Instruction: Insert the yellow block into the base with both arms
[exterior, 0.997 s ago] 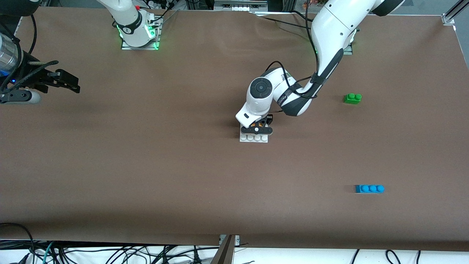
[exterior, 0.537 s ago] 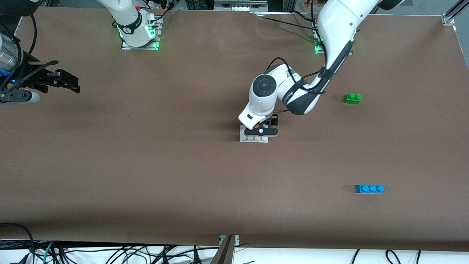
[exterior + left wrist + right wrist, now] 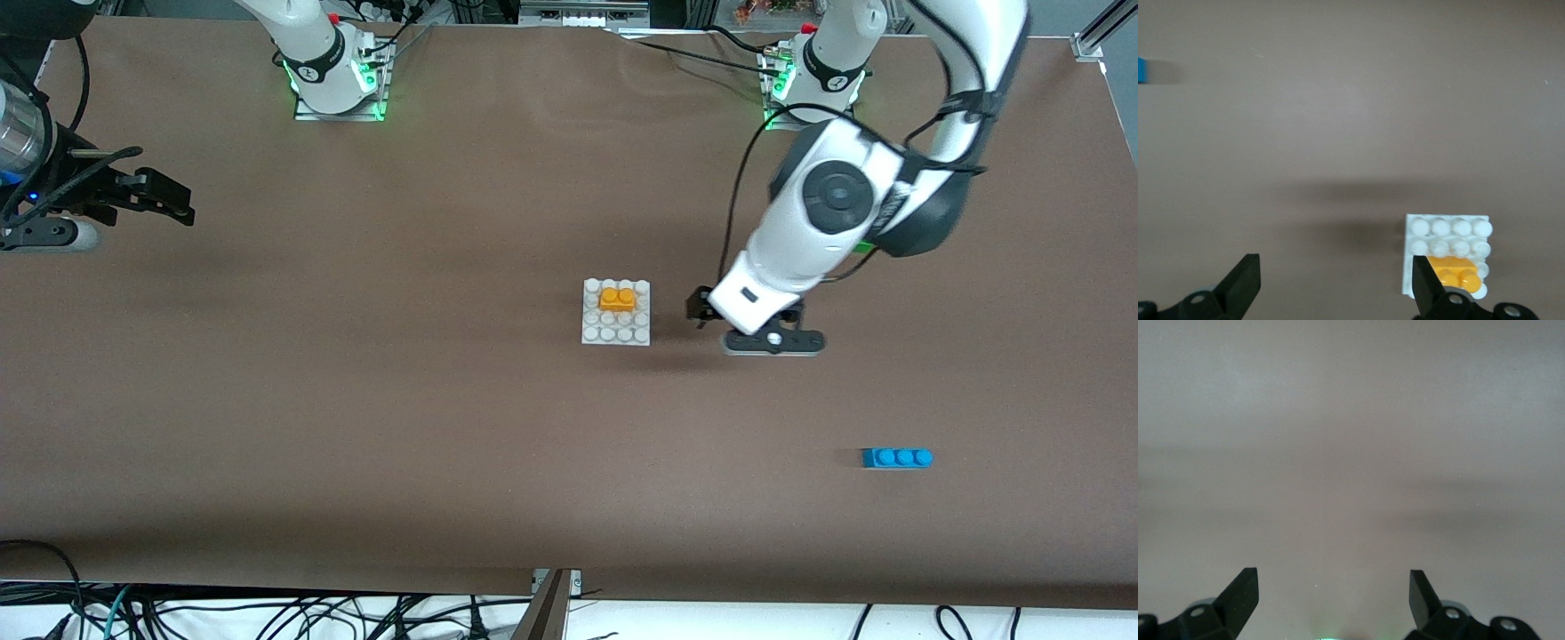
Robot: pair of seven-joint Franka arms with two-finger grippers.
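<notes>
The yellow block point(image 3: 617, 298) sits on the white base point(image 3: 613, 333) in the middle of the table, on the stud rows farther from the front camera. My left gripper point(image 3: 757, 327) hangs open over bare table beside the base, toward the left arm's end, holding nothing. In the left wrist view, the base point(image 3: 1441, 228) and yellow block point(image 3: 1457, 275) lie next to one finger of the left gripper point(image 3: 1336, 283). My right gripper point(image 3: 167, 201) waits open at the right arm's end of the table. The right wrist view shows the right gripper point(image 3: 1331, 597) over bare table only.
A blue three-stud brick point(image 3: 896, 457) lies nearer the front camera toward the left arm's end, and its edge shows in the left wrist view point(image 3: 1141, 70). The left arm's elbow point(image 3: 916, 213) hangs over the table near its base.
The left gripper opened and let go of the yellow block, then rose and swung toward the left arm's end. The block stays on the base. The right arm has not moved.
</notes>
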